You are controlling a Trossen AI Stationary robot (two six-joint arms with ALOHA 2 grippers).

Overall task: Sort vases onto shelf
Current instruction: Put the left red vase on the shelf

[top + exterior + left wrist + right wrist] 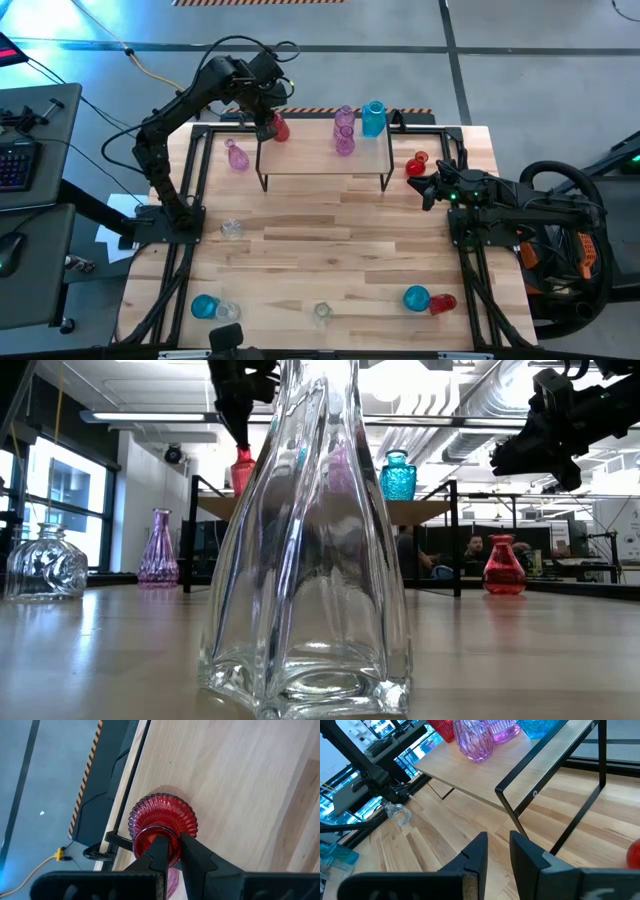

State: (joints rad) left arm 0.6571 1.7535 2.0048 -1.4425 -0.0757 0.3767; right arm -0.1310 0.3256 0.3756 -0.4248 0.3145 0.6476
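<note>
Clear glass, a tall twisted vase (305, 550), fills the low view. Ribbed and red, another vase (162, 827) sits pinched at its neck between my left fingers (170, 851), at the shelf's (325, 158) left rear corner. My right fingers (497, 851) hover slightly parted and empty above the tabletop (330, 255), beside the shelf. No writing shows.

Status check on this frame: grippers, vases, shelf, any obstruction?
Left gripper shut on red vase at the shelf far-left corner. Right gripper empty, hanging right of shelf near another red vase. Nothing blocking.
</note>
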